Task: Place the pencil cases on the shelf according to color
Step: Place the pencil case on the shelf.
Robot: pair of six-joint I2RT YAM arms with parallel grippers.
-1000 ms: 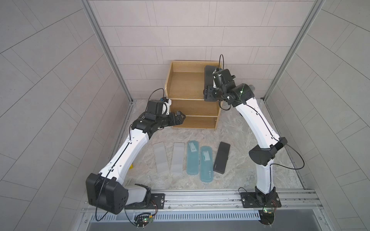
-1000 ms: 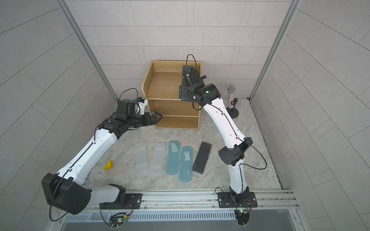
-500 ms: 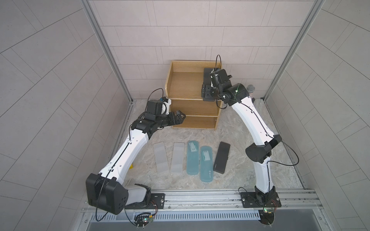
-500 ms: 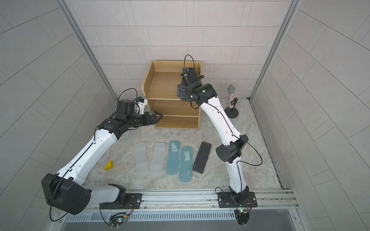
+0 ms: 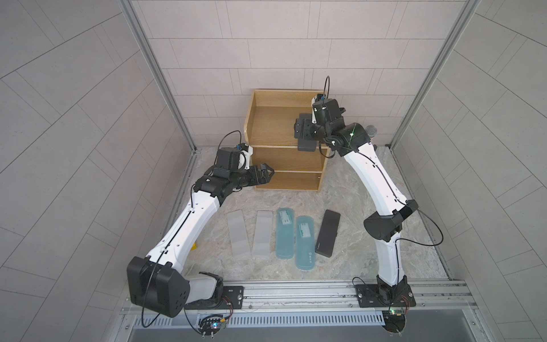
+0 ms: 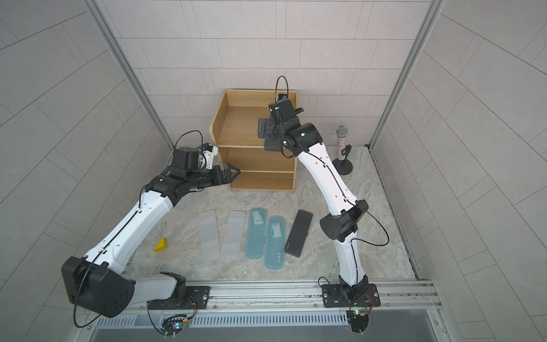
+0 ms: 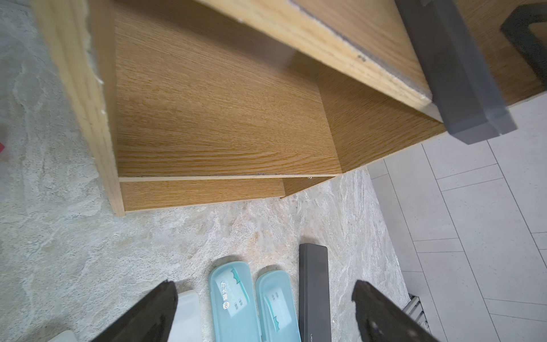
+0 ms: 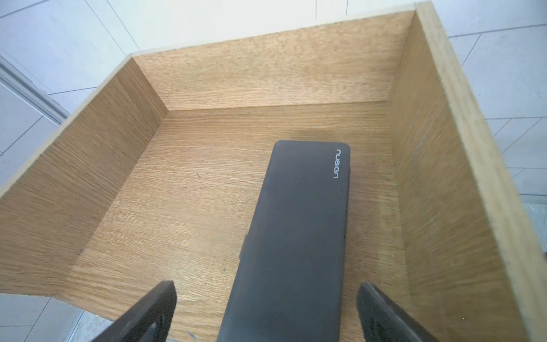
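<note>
— Sitting on the top level of the shelf: black case, front end overhanging the edge. Right gripper jaws apart around it, no contact.
— Left gripper?
— Apart, empty, near the shelf. Second black case lies on the table. Looks light, stiff, slick; I'd pinch across its narrow width, mid-length.

You can enter the top level of the shelf only from front or above: it is walled on three sides. The black case takes its right part, overhanging the front edge; bare board lies left of it
</note>
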